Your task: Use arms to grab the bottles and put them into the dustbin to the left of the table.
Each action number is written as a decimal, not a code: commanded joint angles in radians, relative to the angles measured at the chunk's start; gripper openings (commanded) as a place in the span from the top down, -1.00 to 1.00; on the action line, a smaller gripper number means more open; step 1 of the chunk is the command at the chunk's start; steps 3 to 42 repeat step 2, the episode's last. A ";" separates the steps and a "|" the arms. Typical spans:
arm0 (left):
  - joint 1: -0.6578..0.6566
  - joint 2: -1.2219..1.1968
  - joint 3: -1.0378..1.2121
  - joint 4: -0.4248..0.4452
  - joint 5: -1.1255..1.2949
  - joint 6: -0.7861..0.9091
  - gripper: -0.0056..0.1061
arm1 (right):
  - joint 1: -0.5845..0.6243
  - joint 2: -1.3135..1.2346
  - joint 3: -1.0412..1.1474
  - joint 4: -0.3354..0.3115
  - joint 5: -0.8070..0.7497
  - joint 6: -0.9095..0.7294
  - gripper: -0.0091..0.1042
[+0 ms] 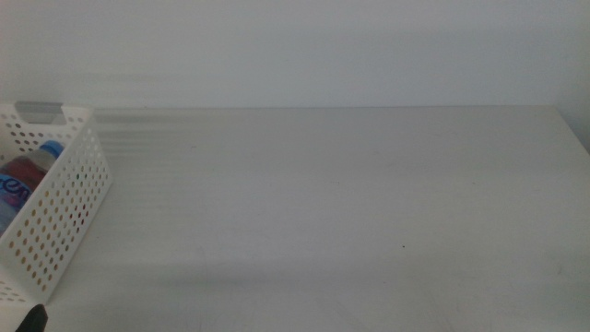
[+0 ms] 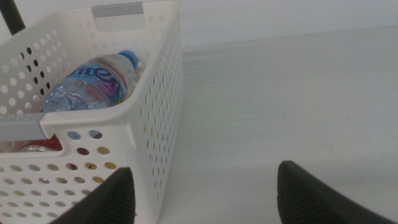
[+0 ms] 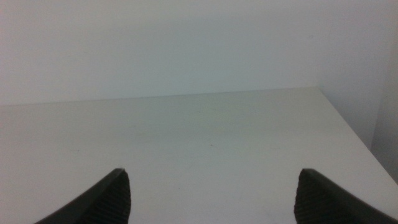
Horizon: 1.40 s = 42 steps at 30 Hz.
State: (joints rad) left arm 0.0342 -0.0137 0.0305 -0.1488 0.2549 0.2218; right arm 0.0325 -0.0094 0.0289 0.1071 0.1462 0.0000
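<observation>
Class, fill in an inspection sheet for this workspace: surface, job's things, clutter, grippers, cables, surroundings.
Surface: white table, bare where shown.
Job's things: white perforated dustbin at the table's left edge; water bottle with blue cap lying inside; something red low in the bin, identity unclear. No bottle seen on the table.
Clutter: nothing seen.
Grippers: left gripper open, empty, beside the bin; right gripper open, empty, over bare table.
Cables: nothing seen.
Surroundings: plain pale wall behind the table.
</observation>
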 commanded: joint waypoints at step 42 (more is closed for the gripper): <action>-0.002 -0.015 0.005 -0.014 -0.077 -0.016 -0.36 | -0.006 -0.027 -0.009 -0.001 -0.071 0.000 -0.39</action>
